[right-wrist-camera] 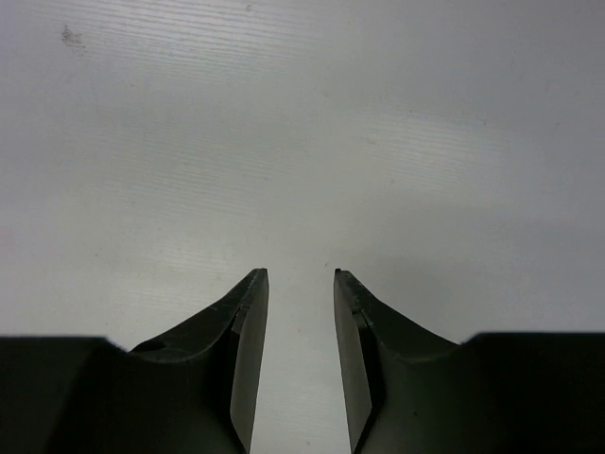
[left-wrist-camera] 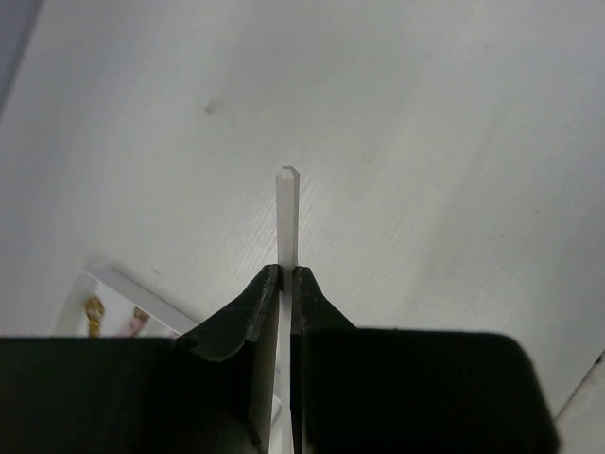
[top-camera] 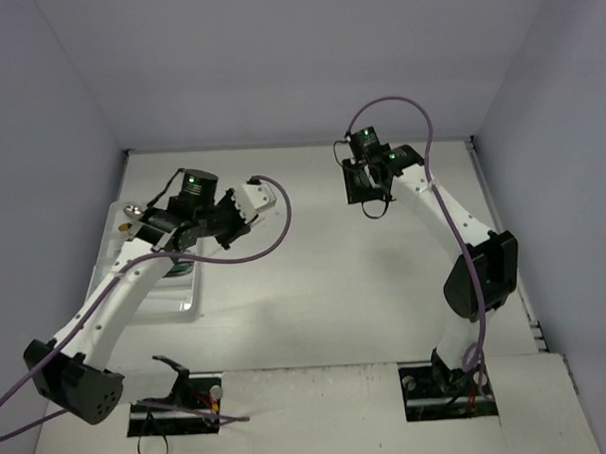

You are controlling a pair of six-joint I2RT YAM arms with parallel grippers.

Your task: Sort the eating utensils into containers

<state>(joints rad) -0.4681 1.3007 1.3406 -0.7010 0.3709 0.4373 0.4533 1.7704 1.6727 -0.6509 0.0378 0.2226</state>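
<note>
My left gripper point(left-wrist-camera: 286, 270) is shut on a thin pale stick point(left-wrist-camera: 286, 213), whose squared tip pokes out beyond the fingertips above the bare table. In the top view this gripper point(top-camera: 254, 197) hangs just right of the white tray point(top-camera: 186, 294), which the left arm largely covers. A corner of that tray point(left-wrist-camera: 128, 287) shows at the wrist view's lower left, with gold ornate spoons point(left-wrist-camera: 95, 310) inside. A gold piece point(top-camera: 131, 208) also shows at the tray's far end. My right gripper point(right-wrist-camera: 301, 274) is open with nothing between its fingers, over bare table near the back wall point(top-camera: 364, 190).
White walls enclose the table at the back and on both sides. Purple cables loop off both arms point(top-camera: 274, 238). The two arm bases point(top-camera: 448, 381) sit at the near edge.
</note>
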